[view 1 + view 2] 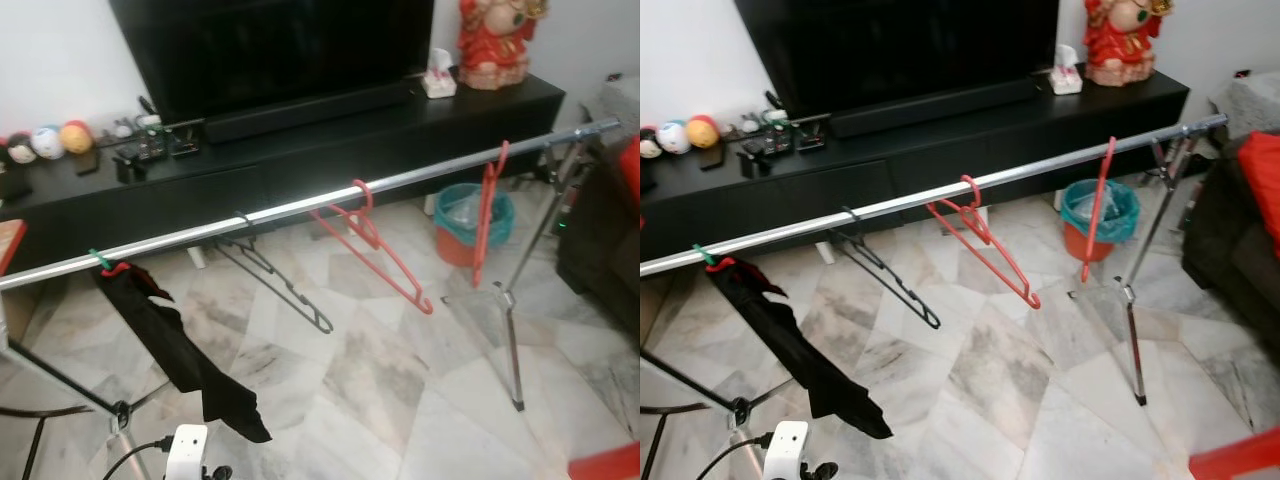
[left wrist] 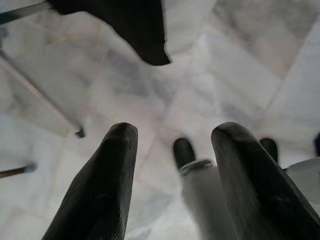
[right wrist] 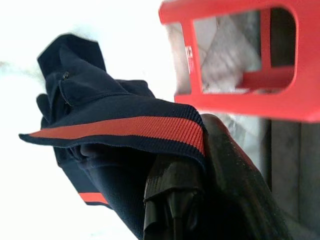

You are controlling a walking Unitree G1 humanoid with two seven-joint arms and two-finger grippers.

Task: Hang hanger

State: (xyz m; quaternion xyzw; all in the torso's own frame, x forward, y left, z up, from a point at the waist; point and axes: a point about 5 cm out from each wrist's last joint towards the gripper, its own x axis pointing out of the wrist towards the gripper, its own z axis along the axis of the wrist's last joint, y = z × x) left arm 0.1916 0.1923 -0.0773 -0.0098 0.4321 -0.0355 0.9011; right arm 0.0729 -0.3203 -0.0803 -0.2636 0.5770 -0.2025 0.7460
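Marble floor (image 1: 380, 380) | steel rail (image 1: 300, 208) fronts black TV console (image 1: 300, 150) | left fingers (image 2: 105, 190) wide | right fingers (image 3: 172, 187) pinch navy garment (image 3: 100, 120)

two red hangers (image 1: 375, 245) (image 1: 487, 205) and a black hanger (image 1: 275, 277) hook on the silver rail (image 1: 300, 208); another hanger carries a black garment (image 1: 175, 350).

Head views evenly lit, slightly soft. Right wrist bg blown white; left wrist blurry, prob. motion.
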